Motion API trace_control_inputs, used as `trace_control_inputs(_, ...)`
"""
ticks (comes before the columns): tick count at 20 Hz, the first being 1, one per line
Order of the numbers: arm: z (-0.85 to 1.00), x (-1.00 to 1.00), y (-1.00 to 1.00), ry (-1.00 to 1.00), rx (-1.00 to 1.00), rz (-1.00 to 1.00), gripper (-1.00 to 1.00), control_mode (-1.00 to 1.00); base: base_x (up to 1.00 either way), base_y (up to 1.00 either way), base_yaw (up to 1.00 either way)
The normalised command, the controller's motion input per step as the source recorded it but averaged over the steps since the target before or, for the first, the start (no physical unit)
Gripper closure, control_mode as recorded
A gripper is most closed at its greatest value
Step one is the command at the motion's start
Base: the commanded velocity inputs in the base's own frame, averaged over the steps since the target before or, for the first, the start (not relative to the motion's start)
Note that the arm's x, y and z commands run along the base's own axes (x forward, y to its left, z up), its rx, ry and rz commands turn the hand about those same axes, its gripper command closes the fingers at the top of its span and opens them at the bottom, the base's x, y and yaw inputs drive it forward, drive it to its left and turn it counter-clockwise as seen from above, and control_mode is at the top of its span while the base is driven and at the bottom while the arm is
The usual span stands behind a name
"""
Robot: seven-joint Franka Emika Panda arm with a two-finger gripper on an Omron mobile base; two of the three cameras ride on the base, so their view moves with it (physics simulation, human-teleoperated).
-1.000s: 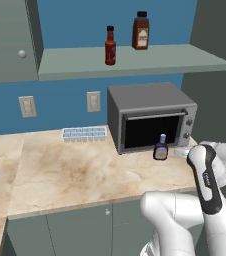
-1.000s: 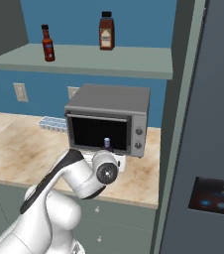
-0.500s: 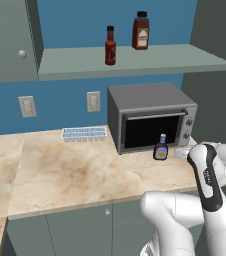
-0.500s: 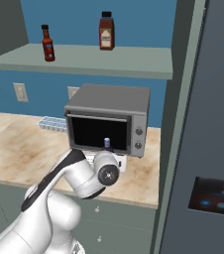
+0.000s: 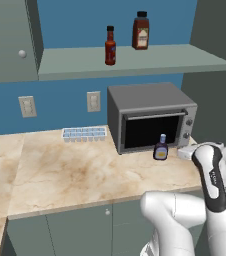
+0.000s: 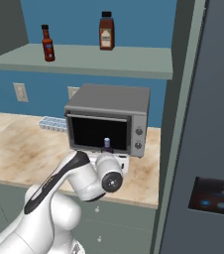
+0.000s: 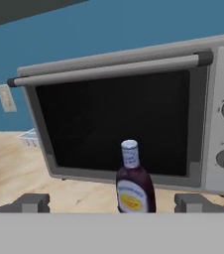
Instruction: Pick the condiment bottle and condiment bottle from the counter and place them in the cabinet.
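One dark condiment bottle (image 7: 134,182) stands upright on the counter (image 5: 75,170) just before the toaster oven (image 7: 134,119), beyond the spread, empty fingers (image 7: 33,202) of the gripper (image 7: 114,204), which touch nothing.

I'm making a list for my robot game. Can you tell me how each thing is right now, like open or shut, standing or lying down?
claw: open, holding nothing
purple bottle: upright on the counter, beyond the claw's fingers, not gripped
toaster oven: door shut
red sauce bottle: upright on the shelf
brown sauce bottle: upright on the shelf
ice cube tray: flat on the counter
cabinet door: shut
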Motion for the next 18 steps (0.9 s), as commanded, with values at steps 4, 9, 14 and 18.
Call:
trace_control_inputs(4, 0.0, 0.0, 0.0, -0.02, 0.0, 0.0, -1.0, -1.0, 0.0, 0.0, 0.0)
trace_control_inputs(9, 0.0, 0.05, 0.0, -0.02, 0.0, 0.0, -1.0, -1.0, 0.0, 0.0, 0.0)
trace_control_inputs(14, 0.0, 0.16, 0.03, -0.02, 0.0, 0.0, -1.0, -1.0, 0.0, 0.0, 0.0)
trace_control_inputs(18, 0.0, 0.24, 0.08, 0.0, 0.0, 0.0, -1.0, -1.0, 0.0, 0.0, 0.0)
